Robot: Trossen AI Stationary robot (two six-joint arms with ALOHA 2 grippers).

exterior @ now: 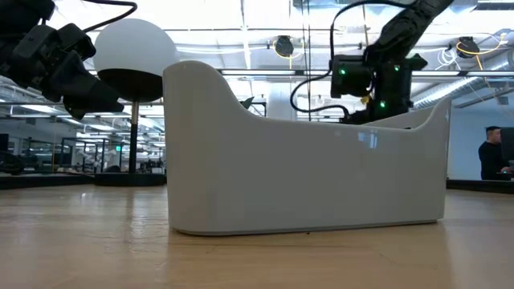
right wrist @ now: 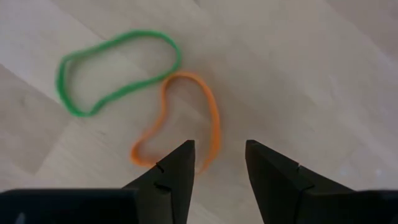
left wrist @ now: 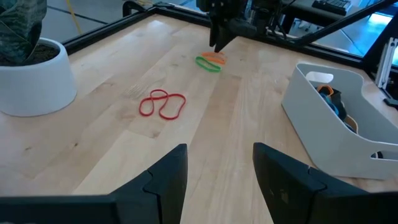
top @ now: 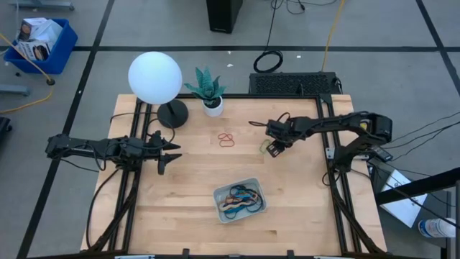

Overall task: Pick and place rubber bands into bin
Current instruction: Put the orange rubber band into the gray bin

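Right gripper [right wrist: 217, 163], fingers apart, over orange band [right wrist: 186, 118] touching green band [right wrist: 112, 68] — may snag both, or slip off the thin loop.

Even, bright light is falling across the pale wooden tabletop [top: 187, 216] in the high view, with only faint, soft shadows lying under the arms. The white globe lamp [top: 154, 77] is showing as the brightest spot there, nearly washed out. In the low view, ceiling strip lights behind are blowing out to white, and the pale grey-blue rectangular tray [exterior: 305, 172] is carrying a soft sheen along its near wall while the room beyond is reading dimmer. In the right wrist view the green rubber band [right wrist: 115, 68] and orange rubber band [right wrist: 186, 118] are looking soft and blurred, with the dark fingers sharper.
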